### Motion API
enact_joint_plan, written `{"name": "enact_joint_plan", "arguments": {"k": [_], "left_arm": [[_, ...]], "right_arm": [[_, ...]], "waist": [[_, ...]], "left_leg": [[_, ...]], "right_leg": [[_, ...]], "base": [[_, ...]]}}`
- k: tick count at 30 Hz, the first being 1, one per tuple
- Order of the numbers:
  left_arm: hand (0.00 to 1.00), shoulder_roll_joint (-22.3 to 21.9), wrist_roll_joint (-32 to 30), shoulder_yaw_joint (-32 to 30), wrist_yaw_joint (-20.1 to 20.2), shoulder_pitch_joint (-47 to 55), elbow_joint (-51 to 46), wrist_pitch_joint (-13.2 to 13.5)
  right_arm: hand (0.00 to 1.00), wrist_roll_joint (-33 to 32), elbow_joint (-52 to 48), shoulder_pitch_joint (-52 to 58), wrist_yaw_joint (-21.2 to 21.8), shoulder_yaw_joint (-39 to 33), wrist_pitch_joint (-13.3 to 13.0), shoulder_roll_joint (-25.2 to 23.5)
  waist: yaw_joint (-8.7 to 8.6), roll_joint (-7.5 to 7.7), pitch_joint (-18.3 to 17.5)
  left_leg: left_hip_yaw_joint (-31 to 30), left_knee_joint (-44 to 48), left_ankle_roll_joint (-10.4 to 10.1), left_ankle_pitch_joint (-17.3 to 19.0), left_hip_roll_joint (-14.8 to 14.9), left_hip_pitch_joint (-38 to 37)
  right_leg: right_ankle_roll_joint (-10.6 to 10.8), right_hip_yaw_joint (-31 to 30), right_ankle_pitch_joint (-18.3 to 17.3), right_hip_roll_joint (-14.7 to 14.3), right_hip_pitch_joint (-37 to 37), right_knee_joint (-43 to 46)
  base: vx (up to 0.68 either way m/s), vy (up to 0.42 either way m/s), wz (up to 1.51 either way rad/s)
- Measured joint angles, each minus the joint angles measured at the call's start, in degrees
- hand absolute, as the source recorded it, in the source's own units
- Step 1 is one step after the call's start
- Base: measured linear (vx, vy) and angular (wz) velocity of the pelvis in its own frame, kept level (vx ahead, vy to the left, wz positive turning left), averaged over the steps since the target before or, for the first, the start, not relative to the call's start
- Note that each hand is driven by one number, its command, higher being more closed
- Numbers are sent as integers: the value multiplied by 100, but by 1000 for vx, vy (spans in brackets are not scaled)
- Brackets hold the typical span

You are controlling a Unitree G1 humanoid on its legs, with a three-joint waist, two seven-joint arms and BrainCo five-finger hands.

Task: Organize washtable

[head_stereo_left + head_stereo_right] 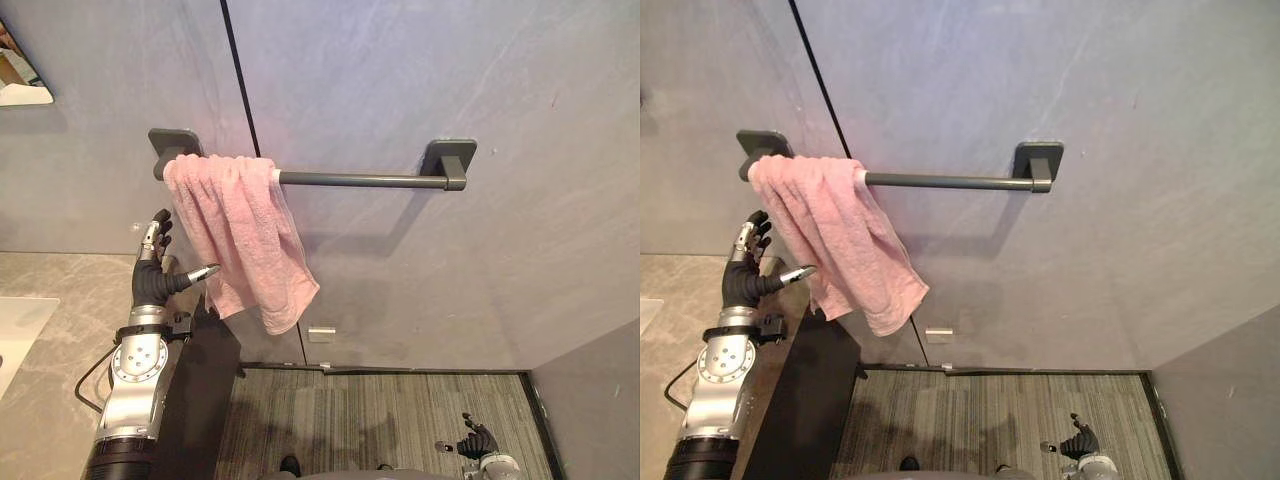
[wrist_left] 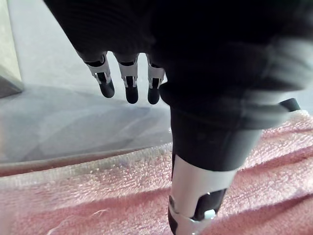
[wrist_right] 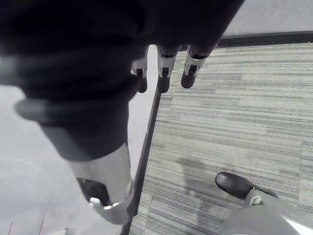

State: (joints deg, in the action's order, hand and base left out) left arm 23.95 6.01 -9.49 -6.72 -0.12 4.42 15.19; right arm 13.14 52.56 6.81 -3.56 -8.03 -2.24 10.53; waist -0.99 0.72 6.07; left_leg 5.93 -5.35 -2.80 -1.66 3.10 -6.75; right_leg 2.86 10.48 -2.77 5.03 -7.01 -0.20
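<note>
Most of what you face is the grey wall (image 1: 420, 90), with the carpeted floor (image 1: 400, 420) at its foot on the right and the marble washtable (image 1: 50, 290) on the left. Across the wall runs the dark towel bar (image 1: 360, 180). The pink towel (image 1: 240, 235) hangs bunched at the bar's left end, one corner drooping lower and further right than the rest. I judge that uneven drape to be your main hazard: a downward or rightward tug could slide the whole towel off the bar and drop it to the floor.

Your left hand (image 1: 152, 270) is raised just left of the towel, fingers straight, thumb pointing at the towel's edge, gripping nothing. You cannot tell from here whether the thumb tip touches the cloth. If you close from this pose you may pinch only a thin fold at the edge. Pulling on that would likely twist the towel tighter rather than spread it. Reaching further in risks knocking the fingers against the bar's left bracket (image 1: 175, 143), which the cloth partly hides.

Your right hand (image 1: 478, 440) hangs low on the right over the floor, fingers relaxed and empty. It is well apart from the bar, so it could not catch a slipping towel.
</note>
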Motion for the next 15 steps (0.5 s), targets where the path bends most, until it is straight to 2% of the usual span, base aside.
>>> {"name": "enact_joint_plan", "arguments": {"k": [2,3,15], "left_arm": [[0,2,-8,2,-1,-27,94,-16],[100,3,-10,2,0,-37,95,-32],[100,167,-141,273,20,-118,375,-87]], "right_arm": [[0,1,-3,-22,0,4,-4,10],[0,7,-3,-13,4,9,-5,9],[0,49,-7,-20,9,205,0,21]], "waist": [[-8,0,0],[-12,2,0],[-115,51,-31]], "left_leg": [[15,0,1,1,0,0],[16,-1,1,1,0,0],[66,-8,-2,4,-1,5]], "right_leg": [[4,-19,12,0,3,-5],[4,-24,21,1,5,-5],[36,-99,105,-3,30,-119]], "base": [[-33,-5,-4],[-35,-4,-1],[-41,-5,-3]]}}
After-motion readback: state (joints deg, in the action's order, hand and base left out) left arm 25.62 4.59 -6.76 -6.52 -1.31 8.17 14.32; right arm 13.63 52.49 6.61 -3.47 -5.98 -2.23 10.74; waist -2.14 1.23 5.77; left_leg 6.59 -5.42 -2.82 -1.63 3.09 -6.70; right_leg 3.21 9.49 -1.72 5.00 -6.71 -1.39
